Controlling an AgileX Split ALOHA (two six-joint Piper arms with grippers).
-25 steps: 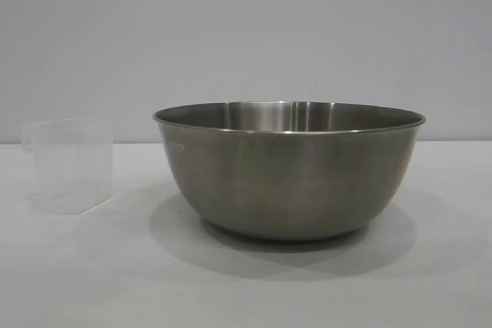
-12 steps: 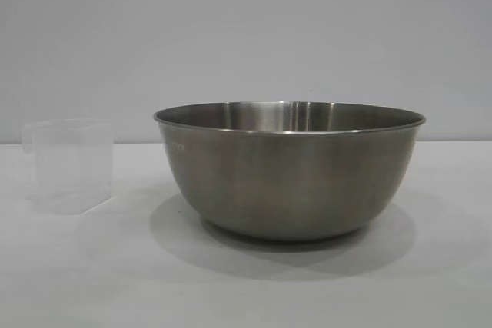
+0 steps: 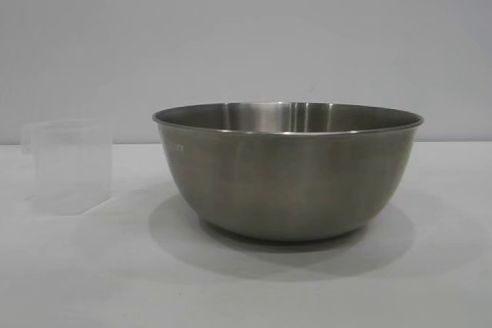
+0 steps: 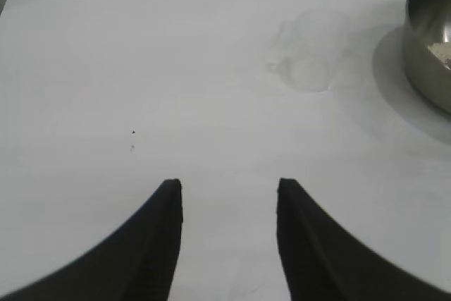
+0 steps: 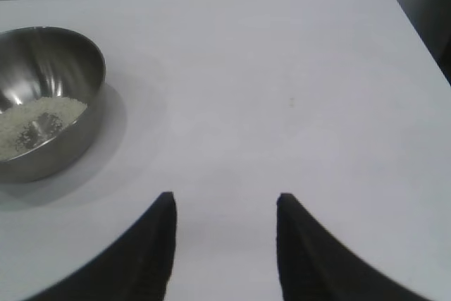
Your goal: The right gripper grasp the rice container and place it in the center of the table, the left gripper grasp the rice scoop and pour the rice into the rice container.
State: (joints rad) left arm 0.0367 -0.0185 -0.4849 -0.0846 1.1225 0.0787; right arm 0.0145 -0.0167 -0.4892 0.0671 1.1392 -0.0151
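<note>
Rice container (image 3: 288, 178) holding rice (image 5: 35, 119), rice scoop (image 3: 68, 165) beside — seemingly empty

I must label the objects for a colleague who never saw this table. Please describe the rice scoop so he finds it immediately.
Start from the large steel rice container standing on the white table. The rice scoop stands apart from it, on the left in the exterior view. It is a small, upright cup of clear plastic, almost see-through, unlike the big opaque metal bowl.

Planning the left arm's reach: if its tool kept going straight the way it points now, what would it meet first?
Most likely bare table. The left tool, open and empty, angles down at the white top. The rice scoop and rice container sit off to one side of that line, though depth is hard to judge.
</note>
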